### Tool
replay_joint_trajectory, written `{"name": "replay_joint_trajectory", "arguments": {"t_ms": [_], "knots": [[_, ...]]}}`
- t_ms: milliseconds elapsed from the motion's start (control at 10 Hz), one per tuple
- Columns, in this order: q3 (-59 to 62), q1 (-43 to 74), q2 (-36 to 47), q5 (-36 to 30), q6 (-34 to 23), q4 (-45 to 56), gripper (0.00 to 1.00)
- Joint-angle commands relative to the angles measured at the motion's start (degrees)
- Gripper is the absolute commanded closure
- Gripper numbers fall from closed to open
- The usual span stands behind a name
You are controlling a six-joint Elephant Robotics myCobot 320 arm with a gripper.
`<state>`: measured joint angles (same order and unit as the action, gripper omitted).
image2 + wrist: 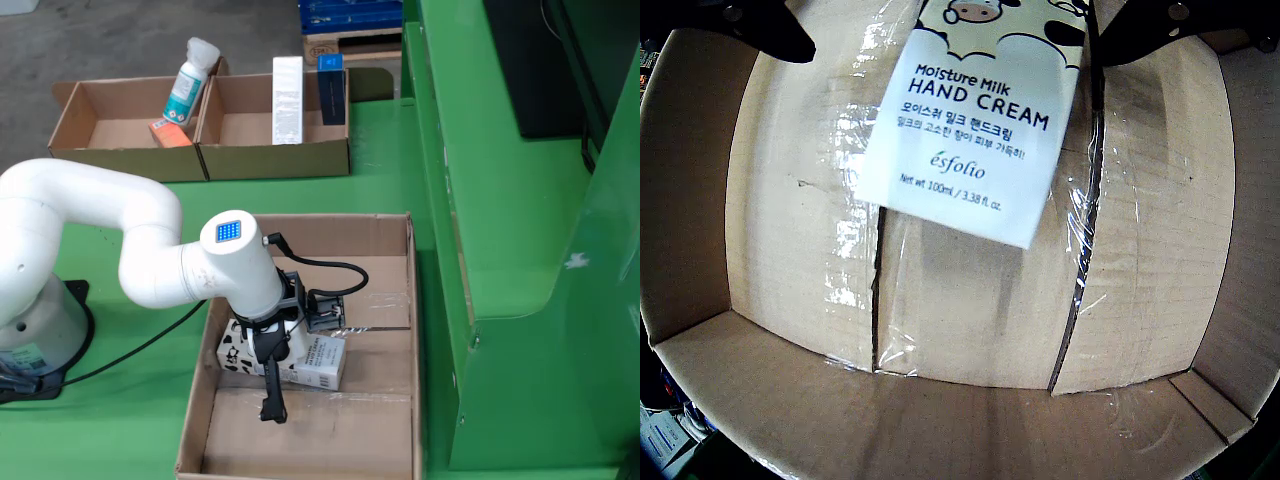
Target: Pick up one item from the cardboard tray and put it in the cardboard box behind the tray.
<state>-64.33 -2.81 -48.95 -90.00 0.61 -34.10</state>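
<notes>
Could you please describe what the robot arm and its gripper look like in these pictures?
The arm is glossy white with rounded tubular links; its wrist end carries a small blue square display. The gripper is black with long, slim jaws, and a black cable loops from the wrist.

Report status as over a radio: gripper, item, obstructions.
Gripper open around hand cream box, inside the large cardboard box. Box floor below it bare. Nothing in the way.

Green bench [380, 195]; on it one large cardboard box [395, 300], two shallow trays [120, 160] [280, 160], robot base [40, 330].
</notes>
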Motion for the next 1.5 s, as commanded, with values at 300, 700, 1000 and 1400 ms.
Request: {"name": "replay_joint_trajectory", "arguments": {"t_ms": [300, 700, 1000, 1400], "knots": [[1.50, 0.40, 1.60, -0.25, -0.36, -0.55, 0.10], [1.50, 0.40, 1.60, -0.25, -0.36, -0.55, 0.50], [1.50, 0.40, 1.60, -0.25, -0.36, -0.55, 0.80], [1.50, 0.40, 1.60, -0.25, -0.36, -0.55, 1.00]]}}
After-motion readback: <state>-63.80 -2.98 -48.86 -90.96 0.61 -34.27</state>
